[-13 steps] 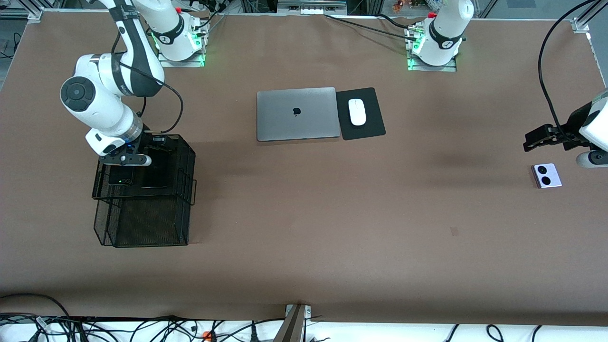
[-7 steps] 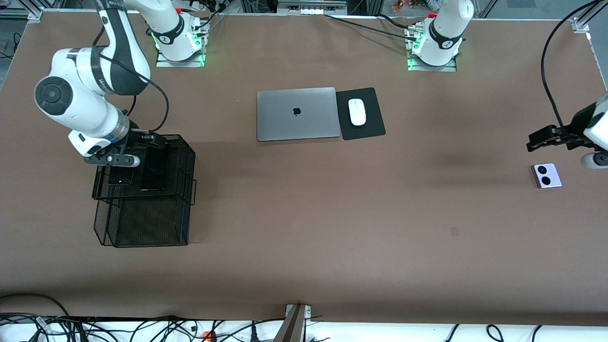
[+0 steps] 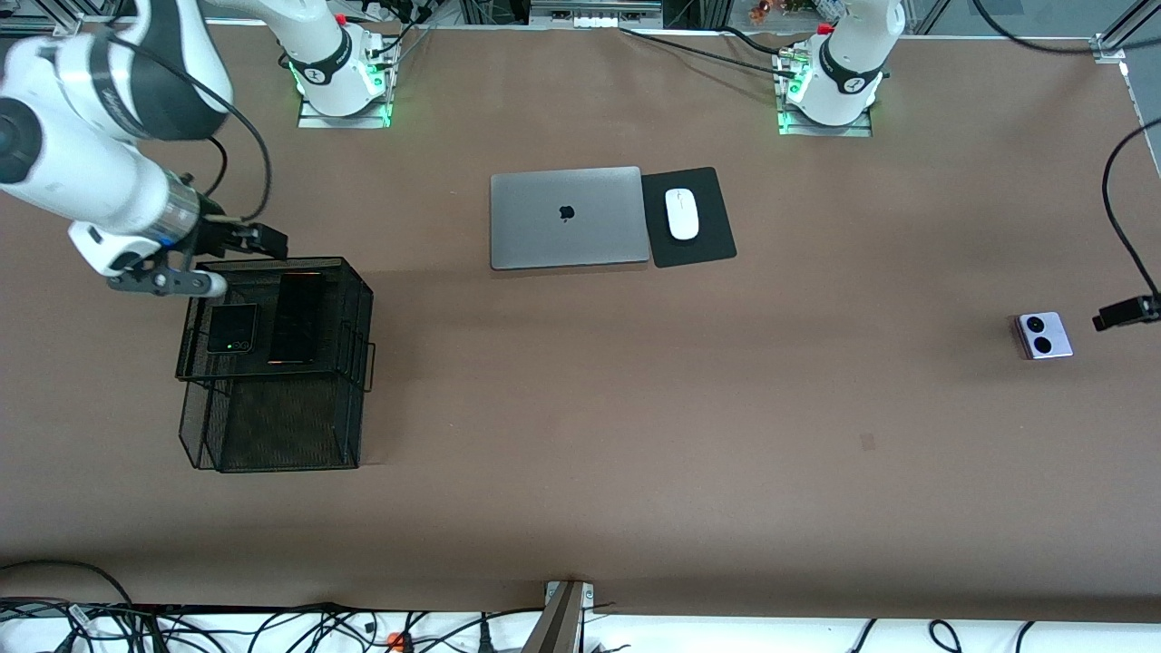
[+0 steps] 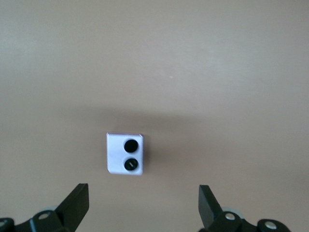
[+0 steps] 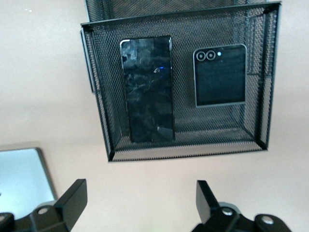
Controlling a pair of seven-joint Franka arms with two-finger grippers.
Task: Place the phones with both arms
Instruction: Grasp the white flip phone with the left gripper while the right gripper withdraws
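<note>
Brown matte tabletop fills both wrist views, with a tangle of cables along its nearest edge. Directly under the left gripper (image 4: 143, 205), whose fingers stand wide apart and empty, lies the small squarish lilac-white phone with two black round lenses (image 4: 125, 153), flat on the table near the left arm's end. It looks light, rigid and smooth-sided (likely slippery, and its lenses scratchable), so I judge the best hold is across its two opposite short edges, fingers low against the table.

Under the right gripper (image 5: 140, 203), likewise spread open and holding nothing, sits the black wire-mesh two-tier basket (image 5: 99, 101). In its top tray lie the long slim black glossy slab phone (image 5: 147, 87) and, just beside it, the small squarish black folded phone (image 5: 220, 75) with a pale rim.

A closed grey laptop (image 3: 567, 218) rests mid-table, farther off.
</note>
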